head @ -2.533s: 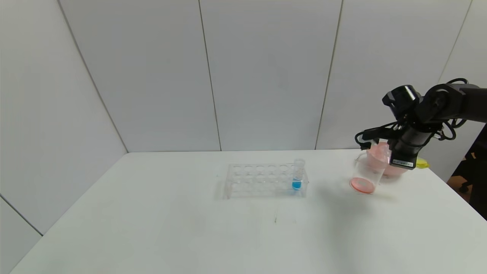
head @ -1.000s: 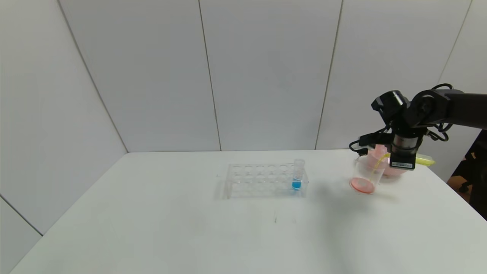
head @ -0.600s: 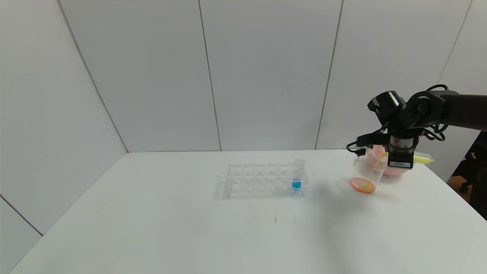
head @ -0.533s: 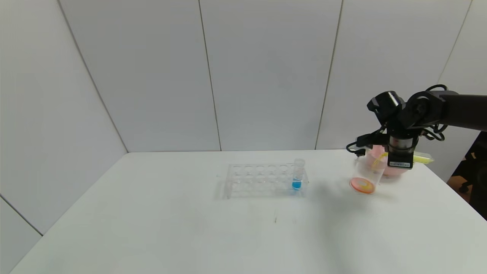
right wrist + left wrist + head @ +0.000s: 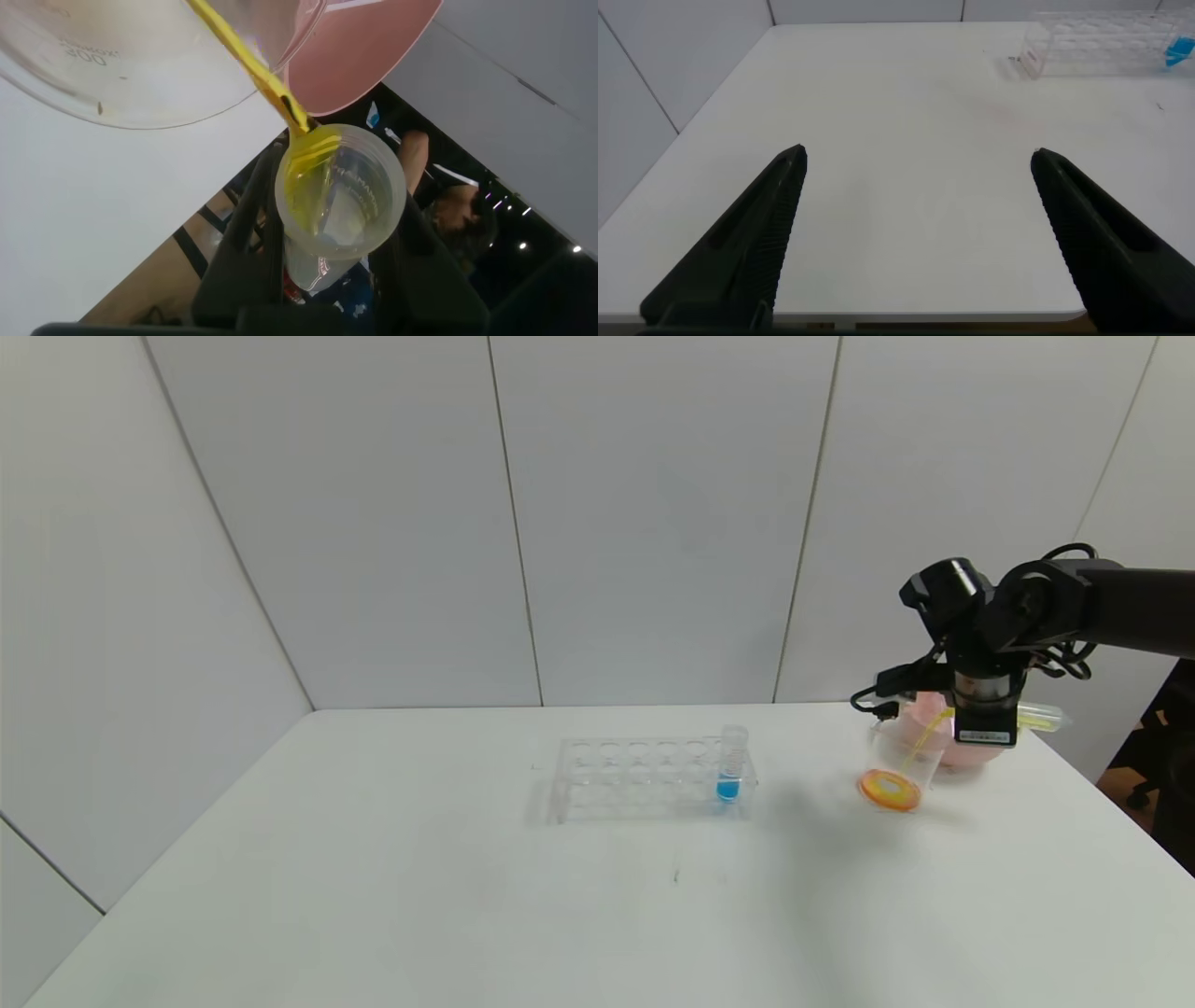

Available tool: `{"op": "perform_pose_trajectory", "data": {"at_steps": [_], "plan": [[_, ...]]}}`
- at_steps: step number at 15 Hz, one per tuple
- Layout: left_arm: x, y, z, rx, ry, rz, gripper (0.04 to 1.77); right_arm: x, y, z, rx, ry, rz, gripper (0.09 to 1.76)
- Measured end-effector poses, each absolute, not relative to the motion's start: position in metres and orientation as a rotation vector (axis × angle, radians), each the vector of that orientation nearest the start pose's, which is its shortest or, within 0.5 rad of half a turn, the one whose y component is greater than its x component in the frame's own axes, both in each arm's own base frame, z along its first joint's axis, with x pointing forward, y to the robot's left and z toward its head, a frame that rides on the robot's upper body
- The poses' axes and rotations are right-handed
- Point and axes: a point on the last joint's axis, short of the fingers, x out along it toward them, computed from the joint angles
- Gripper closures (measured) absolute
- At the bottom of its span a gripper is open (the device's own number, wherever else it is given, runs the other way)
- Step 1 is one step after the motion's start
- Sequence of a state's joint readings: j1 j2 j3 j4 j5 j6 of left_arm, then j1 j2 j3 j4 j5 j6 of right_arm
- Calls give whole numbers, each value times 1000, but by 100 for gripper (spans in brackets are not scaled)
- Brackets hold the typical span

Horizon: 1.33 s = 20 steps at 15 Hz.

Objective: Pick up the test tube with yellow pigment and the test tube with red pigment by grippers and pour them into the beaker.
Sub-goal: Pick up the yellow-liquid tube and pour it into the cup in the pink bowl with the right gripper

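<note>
Right gripper [image 5: 982, 717], jaws clamped on the test tube with yellow pigment [image 5: 338, 201], holds it nearly horizontal, mouth toward the beaker [image 5: 898, 763], marked "300"; left gripper [image 5: 915, 233] spread.

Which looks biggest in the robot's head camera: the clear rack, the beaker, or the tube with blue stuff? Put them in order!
1. The clear rack looks biggest, far wider than the others.
2. The beaker, which is catching the yellow stream.
3. The tube with blue liquid, thin and small, standing in the rack.
All sit about equally far away, so the order is fair.
</note>
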<state>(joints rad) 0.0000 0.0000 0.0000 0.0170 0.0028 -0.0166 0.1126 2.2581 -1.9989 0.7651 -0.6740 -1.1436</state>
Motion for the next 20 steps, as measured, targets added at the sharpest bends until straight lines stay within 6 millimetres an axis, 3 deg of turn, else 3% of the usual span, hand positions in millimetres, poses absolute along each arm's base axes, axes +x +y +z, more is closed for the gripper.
{"op": "perform_pose_trajectory", "data": {"at_steps": [20], "plan": [[-23,0,74,-17,17,3,9,428,56,176,-1598,1235,-6,128]]}}
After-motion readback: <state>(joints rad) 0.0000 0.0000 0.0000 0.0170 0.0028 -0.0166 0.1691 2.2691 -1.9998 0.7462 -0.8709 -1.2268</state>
